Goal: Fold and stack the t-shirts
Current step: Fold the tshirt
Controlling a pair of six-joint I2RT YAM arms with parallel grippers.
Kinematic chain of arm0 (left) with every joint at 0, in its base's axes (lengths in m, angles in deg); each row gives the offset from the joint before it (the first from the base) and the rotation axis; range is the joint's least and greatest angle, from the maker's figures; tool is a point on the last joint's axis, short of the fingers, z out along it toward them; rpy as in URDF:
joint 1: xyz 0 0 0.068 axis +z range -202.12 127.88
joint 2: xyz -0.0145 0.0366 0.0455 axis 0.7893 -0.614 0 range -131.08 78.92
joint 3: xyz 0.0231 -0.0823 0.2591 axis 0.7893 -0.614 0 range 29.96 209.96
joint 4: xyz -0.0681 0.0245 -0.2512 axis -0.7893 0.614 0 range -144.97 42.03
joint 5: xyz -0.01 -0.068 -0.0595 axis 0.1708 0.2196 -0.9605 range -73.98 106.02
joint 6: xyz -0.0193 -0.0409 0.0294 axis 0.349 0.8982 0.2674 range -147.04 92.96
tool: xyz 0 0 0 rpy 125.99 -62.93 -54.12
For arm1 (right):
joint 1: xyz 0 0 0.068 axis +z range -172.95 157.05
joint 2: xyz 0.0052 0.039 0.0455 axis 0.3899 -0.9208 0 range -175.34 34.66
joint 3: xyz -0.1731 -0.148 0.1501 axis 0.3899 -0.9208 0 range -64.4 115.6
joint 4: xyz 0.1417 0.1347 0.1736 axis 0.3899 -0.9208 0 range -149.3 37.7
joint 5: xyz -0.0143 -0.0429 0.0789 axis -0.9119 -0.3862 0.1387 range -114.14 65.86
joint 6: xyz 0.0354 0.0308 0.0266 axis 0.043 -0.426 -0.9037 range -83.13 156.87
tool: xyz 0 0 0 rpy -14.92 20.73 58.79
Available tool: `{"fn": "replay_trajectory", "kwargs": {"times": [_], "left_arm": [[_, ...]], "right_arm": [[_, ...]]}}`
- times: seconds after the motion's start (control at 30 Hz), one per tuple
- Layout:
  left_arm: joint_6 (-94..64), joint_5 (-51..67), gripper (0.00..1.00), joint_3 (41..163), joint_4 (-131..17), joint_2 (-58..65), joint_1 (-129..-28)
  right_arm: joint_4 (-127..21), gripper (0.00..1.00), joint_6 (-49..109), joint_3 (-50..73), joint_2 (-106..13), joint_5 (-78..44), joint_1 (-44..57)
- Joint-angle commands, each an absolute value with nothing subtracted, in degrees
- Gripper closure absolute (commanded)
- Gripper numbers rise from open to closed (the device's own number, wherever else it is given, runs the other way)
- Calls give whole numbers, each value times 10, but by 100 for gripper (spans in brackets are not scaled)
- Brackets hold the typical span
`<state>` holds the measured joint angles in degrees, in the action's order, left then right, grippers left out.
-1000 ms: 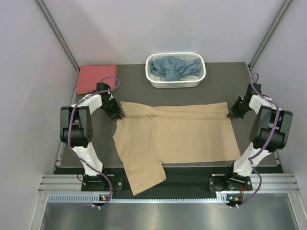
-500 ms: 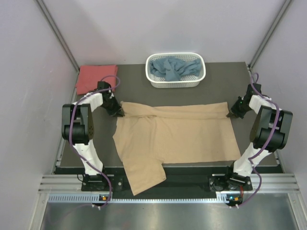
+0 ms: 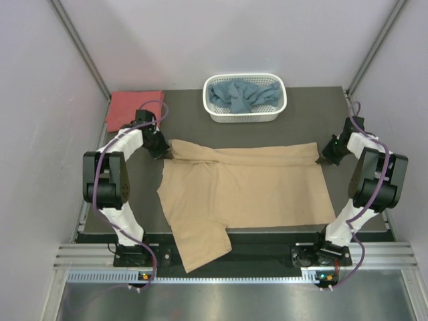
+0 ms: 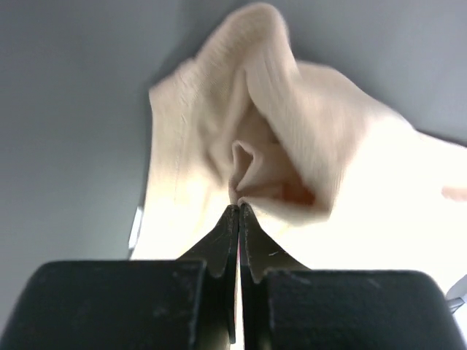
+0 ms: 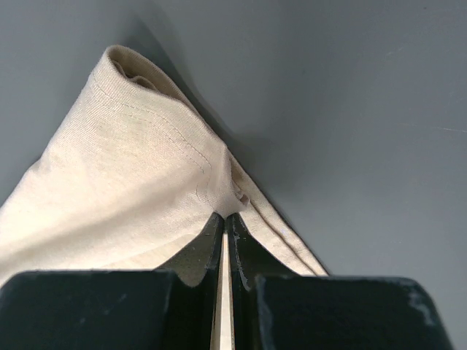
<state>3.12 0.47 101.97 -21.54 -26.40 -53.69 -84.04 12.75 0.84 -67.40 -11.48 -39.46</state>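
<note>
A tan t-shirt (image 3: 247, 190) lies spread across the dark table, one sleeve hanging over the near edge. My left gripper (image 3: 165, 153) is shut on the shirt's far left corner, the cloth (image 4: 270, 157) bunched just past its tips (image 4: 239, 210). My right gripper (image 3: 325, 155) is shut on the far right corner, with the hem (image 5: 146, 168) pinched at its tips (image 5: 225, 216). A folded coral-red t-shirt (image 3: 134, 109) rests at the far left. A dusty blue t-shirt (image 3: 242, 95) is crumpled in the basket.
The white lattice basket (image 3: 245, 115) stands at the back centre of the table (image 3: 314, 110). Grey walls close in on both sides. The table's near edge (image 3: 267, 235) runs just in front of the arm bases.
The left gripper has closed on the tan shirt's far left corner and shifted slightly. The right arm has not moved.
</note>
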Motion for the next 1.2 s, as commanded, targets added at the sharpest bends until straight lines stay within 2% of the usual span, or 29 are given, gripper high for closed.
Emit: {"fn": "replay_trajectory", "kwargs": {"times": [0.0,0.2,0.73,0.97,1.07,1.1,1.17], "left_arm": [[24,8,100,1025,-182,-194,-538],[14,7,100,1015,-137,-157,-538],[31,-26,100,862,-99,-23,-538],[40,-43,99,827,-122,-25,-538],[41,-45,86,835,-129,-29,-538],[41,-42,70,841,-131,-29,-538],[38,-34,56,867,-130,-37,-538]], "right_arm": [[-829,100,130,20,-678,-116,-387],[-829,100,129,21,-682,-111,-387],[-830,100,131,22,-689,-106,-387],[-827,100,131,18,-688,-106,-385],[-827,100,131,19,-689,-107,-385],[-828,100,131,19,-689,-106,-384],[-829,100,131,20,-690,-105,-382]]}}
